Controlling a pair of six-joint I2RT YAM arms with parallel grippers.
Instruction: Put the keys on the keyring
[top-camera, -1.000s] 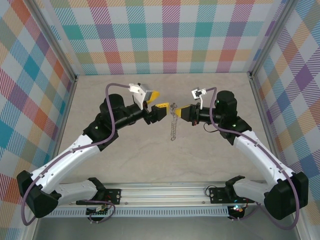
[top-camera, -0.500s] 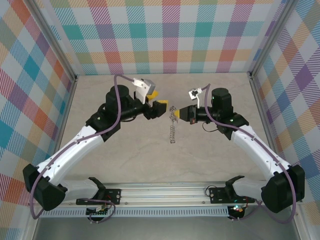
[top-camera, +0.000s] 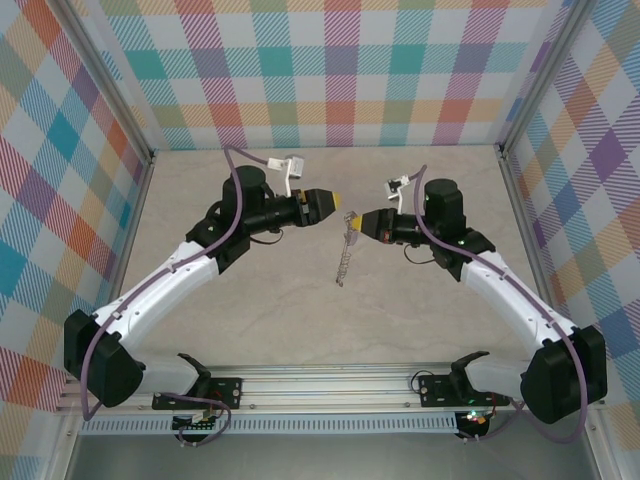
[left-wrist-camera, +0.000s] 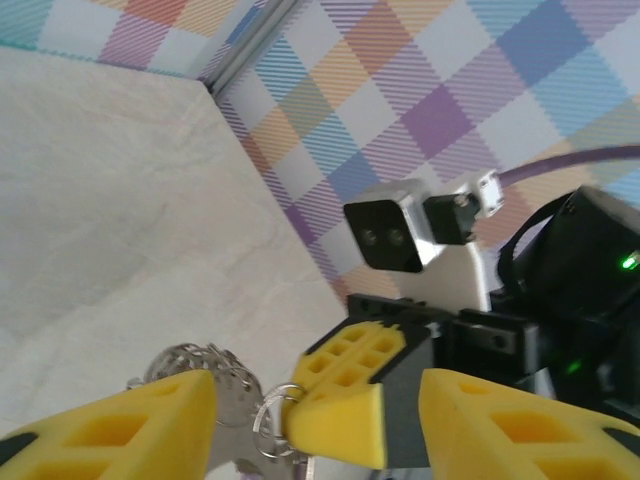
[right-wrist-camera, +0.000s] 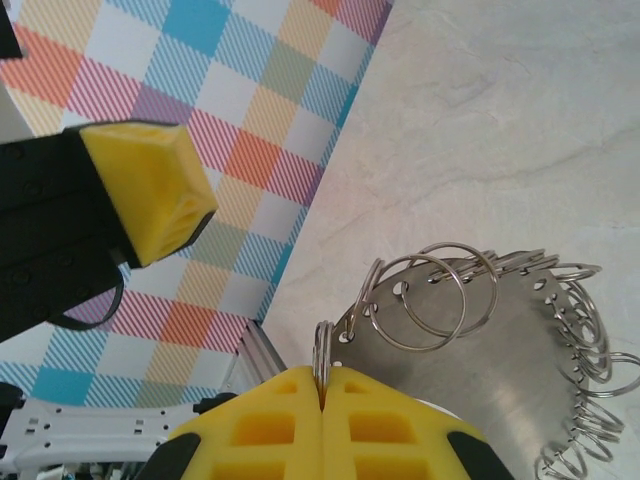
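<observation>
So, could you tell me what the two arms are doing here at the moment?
The right gripper is shut on one of the small wire loops along the edge of the keyring, so the keyring hangs from it over the table. The left gripper is open and sits a short way off from the right one, with a clear gap between its fingers and that gripper's tip and the keyring.

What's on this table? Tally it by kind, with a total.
Arms: 2 (left arm, right arm)
Claws: 2 (left claw, right claw)
Keyring: 1, its small loops counted with it
Total: 5
</observation>
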